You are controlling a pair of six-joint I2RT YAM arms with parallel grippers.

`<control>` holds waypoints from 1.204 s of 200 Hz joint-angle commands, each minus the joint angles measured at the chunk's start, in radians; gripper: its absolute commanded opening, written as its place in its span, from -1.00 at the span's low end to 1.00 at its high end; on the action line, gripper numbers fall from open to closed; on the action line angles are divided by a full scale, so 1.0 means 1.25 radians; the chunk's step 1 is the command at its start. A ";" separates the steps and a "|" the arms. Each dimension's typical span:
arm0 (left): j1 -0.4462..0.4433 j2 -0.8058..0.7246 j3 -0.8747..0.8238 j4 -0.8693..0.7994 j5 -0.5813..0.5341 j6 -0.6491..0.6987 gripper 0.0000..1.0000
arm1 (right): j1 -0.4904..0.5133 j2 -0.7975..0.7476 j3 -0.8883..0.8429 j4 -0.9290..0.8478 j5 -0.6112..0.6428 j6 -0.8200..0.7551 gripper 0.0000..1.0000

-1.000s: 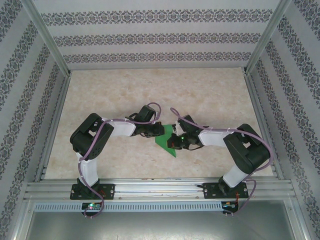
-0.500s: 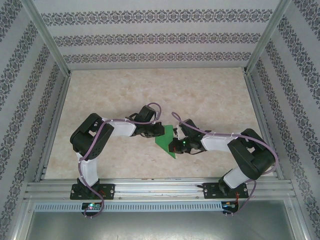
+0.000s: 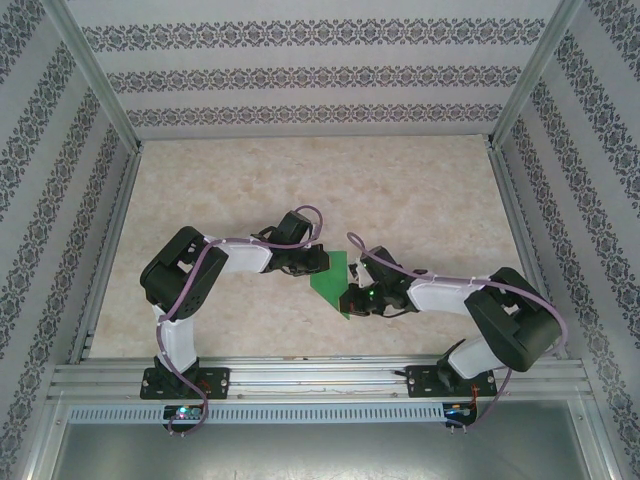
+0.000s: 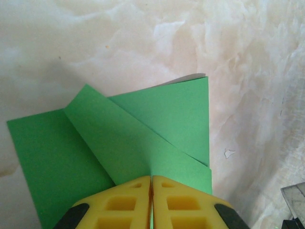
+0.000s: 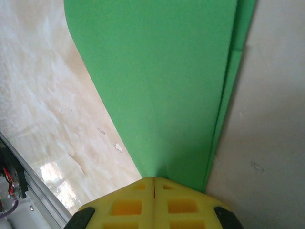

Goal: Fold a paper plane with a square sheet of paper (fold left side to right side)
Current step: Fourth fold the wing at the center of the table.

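The green sheet of paper (image 3: 331,279) lies folded into overlapping diagonal flaps at the middle of the table. In the left wrist view the sheet of paper (image 4: 143,129) shows two slanted flap edges and a thin grey shadow at its far corner. My left gripper (image 3: 317,263) is at its left edge; the left gripper (image 4: 151,177) has its yellow fingers pressed together with green paper pinched between them. My right gripper (image 3: 351,299) is at the near right edge. There the right gripper (image 5: 154,179) is shut on the paper (image 5: 162,86), which puckers at the tips beside a doubled fold edge.
The marbled beige table (image 3: 400,190) is bounded by patterned walls and aluminium posts. A metal rail (image 3: 320,378) carrying both arm bases runs along the near edge. Small white flecks (image 5: 117,147) mark the tabletop near the paper.
My right gripper has slid along the paper's right edge toward the near tip, and its elbow has swung outward to the right. The left gripper and the paper have stayed put.
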 commanded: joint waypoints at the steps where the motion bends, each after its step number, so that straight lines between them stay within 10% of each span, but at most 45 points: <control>1: -0.001 0.038 -0.039 -0.079 -0.076 -0.004 -0.78 | 0.021 -0.006 -0.043 -0.132 -0.015 0.017 -1.00; 146: -0.001 -0.027 -0.019 -0.018 -0.015 0.024 -0.46 | -0.004 -0.172 -0.029 -0.306 -0.052 -0.042 -1.00; 202: 0.011 -0.163 0.029 -0.019 -0.005 0.097 -0.14 | -0.157 -0.263 0.035 -0.275 -0.043 -0.187 -0.09; 241: 0.041 -0.326 -0.064 -0.007 -0.076 0.141 -0.05 | -0.197 -0.164 0.091 -0.128 -0.087 -0.268 0.14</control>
